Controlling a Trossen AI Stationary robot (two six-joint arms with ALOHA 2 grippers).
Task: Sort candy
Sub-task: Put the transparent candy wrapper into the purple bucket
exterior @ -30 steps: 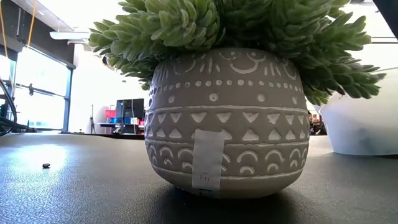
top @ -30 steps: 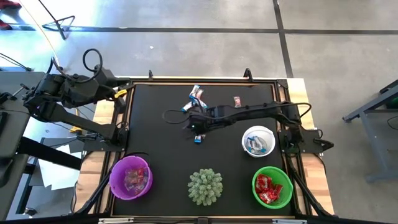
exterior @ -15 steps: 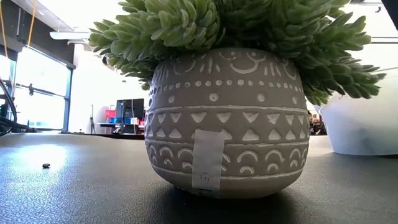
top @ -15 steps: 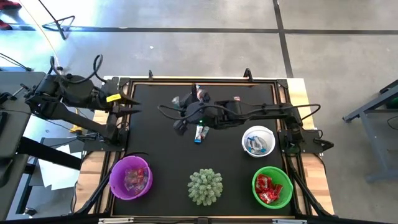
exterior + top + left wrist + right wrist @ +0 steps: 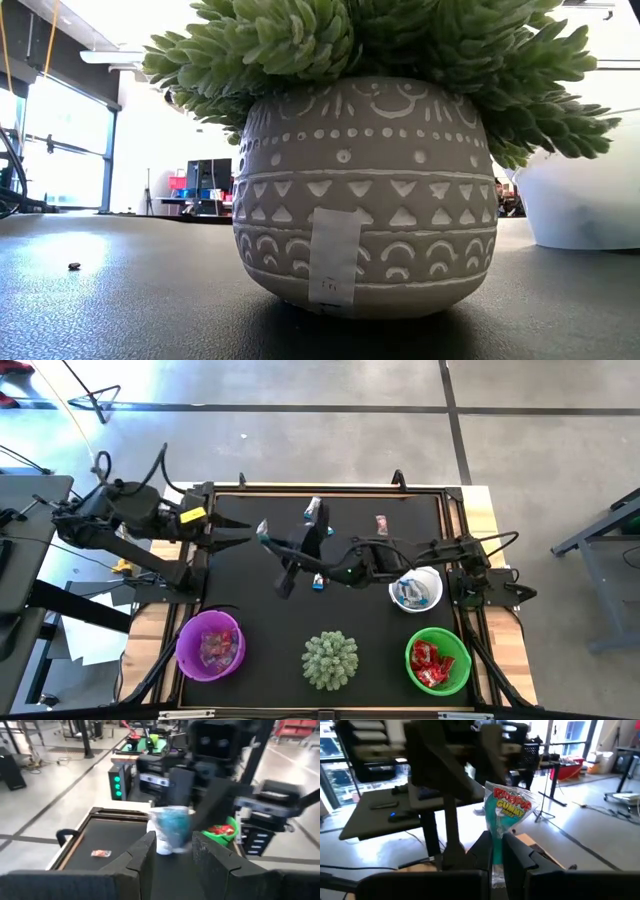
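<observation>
Up over the middle of the black counter (image 5: 240, 610), the right gripper (image 5: 268, 536) has its fingers (image 5: 485, 851) pinched tight on 1 teal-wrapped candy (image 5: 509, 812), lifted clear of the surface. Facing it from the counter's left edge, the left gripper (image 5: 240, 530) has its fingers (image 5: 145, 855) parted with nothing between them; the tips sit near the held candy without touching it. Loose candy lies on the counter: 2 blue-and-white pieces (image 5: 312, 510) toward the far edge, a pinkish one (image 5: 381, 524) to their right, and another blue piece (image 5: 318, 582) under the right arm. 3 bowls hold sorted candy: purple (image 5: 209, 644), white (image 5: 415, 586), green (image 5: 437, 660). A potted plant (image 5: 330, 659) stands between the purple and green bowls.
</observation>
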